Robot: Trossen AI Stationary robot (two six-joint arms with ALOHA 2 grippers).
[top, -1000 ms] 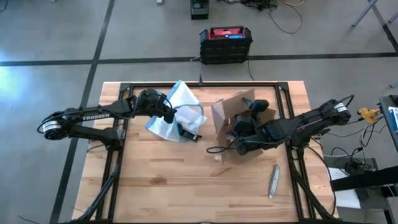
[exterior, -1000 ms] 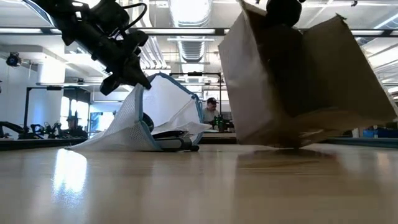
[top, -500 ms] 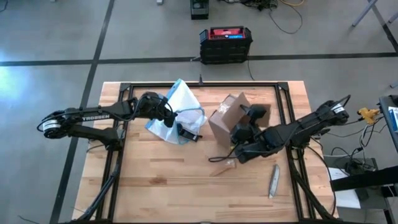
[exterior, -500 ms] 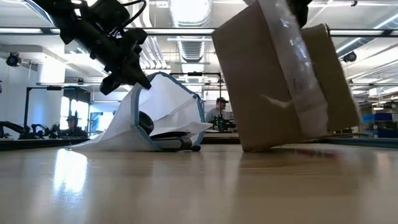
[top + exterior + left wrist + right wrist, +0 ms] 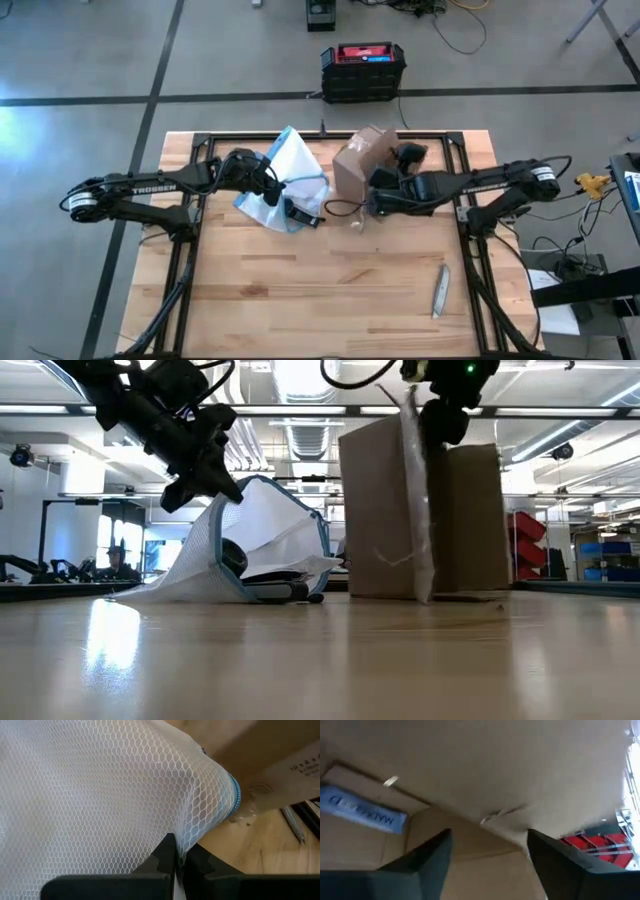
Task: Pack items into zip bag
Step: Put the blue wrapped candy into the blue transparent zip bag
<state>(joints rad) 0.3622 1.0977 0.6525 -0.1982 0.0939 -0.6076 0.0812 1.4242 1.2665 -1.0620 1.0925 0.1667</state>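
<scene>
1. Left gripper (image 5: 176,862) fingers clenched on the mesh wall of the zip bag (image 5: 290,180), lifting that edge; the rest of the bag drapes from the fingers to the table (image 5: 300,300).
2. Right gripper (image 5: 375,203) fingers spread, cardboard box (image 5: 358,170) directly before them; grip cannot be told.
3. Items visible: a black object at the bag's mouth and a utility knife on the table.
</scene>
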